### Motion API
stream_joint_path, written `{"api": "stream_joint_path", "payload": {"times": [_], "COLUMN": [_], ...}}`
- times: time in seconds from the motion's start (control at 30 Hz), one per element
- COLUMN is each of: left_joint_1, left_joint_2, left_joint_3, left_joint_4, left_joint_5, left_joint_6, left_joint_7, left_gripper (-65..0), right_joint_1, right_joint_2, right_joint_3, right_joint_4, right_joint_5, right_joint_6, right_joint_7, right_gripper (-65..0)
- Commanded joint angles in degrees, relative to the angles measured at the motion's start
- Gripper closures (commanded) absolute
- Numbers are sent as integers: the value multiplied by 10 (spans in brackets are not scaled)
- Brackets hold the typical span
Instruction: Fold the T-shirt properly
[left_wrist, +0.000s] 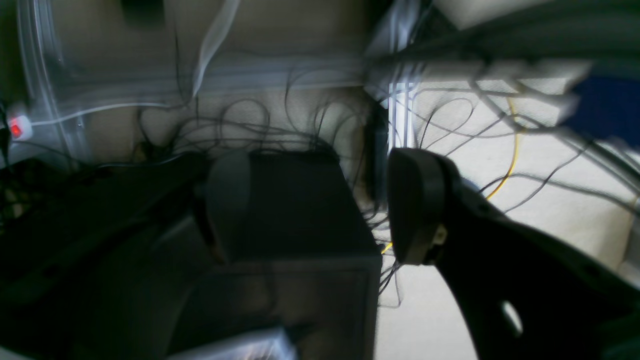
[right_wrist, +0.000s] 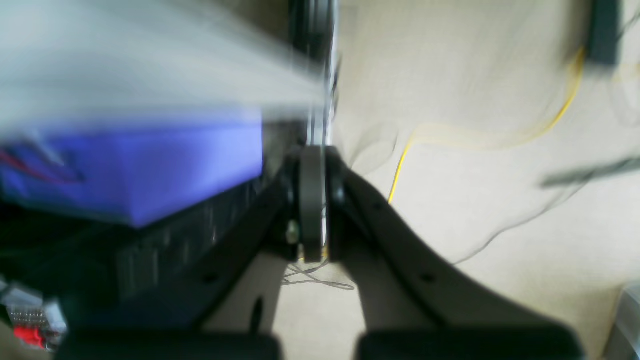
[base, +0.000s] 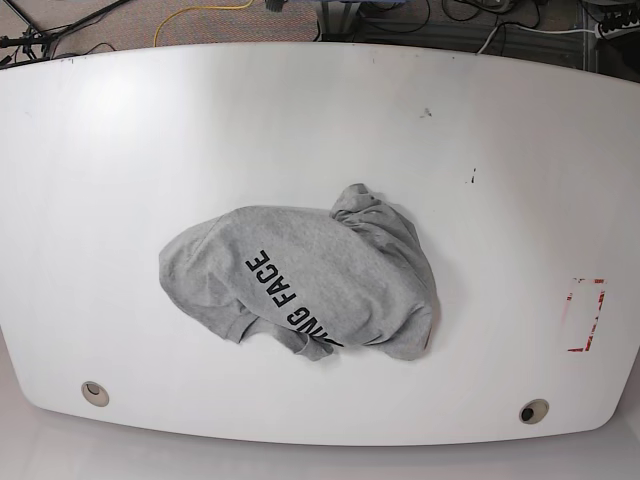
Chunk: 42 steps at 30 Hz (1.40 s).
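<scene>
The T-shirt (base: 300, 290) lies bunched in a heap at the middle of the white table (base: 120, 150), untouched (lettering partly tucked under). Folding has not begun. The left gripper (left_wrist: 320, 205) stands open and empty; the right gripper (right_wrist: 312, 200) is closed on nothing. Next, probably: reach in and spread it flat.

The base view looks steeply down from above on the white table (base: 320, 120), floor along its far edge. Both wrist views sit close behind their own fingers, facing blurred cable-strewn floor off the table; a yellow cable (right_wrist: 400, 165) shows in all three.
</scene>
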Motion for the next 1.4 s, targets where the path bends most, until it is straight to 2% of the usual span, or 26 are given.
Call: {"api": "stream_joint_path", "payload": {"times": [0.0,0.33,0.87,1.13,1.37], "left_joint_1": [25,69,128,149,168], "left_joint_2": [-5,3,6,11,16], "left_joint_3": [-4,-15,-71,-96,-91], "left_joint_4": [24,94,205,253,284], "left_joint_5": [2,4,4,4,5], "left_joint_6": [3,6,9,7,11], "left_joint_7": [3,1,7,10,10], "left_gripper": [-398,-402,-394,-393,-389], "right_joint_1": [-20,-58,-134,-164,-183], "right_joint_2": [-1,0,-1,-1,-4], "right_joint_3": [1,0,5,4,7], "right_joint_4": [22,98,238,273,293], "right_joint_5": [2,-2,21,34,25], "right_joint_6": [2,1,1,2,0], "right_joint_7": [-5,10,10,13,6], "right_gripper": [-5,-6,-6,-8,-10]}}
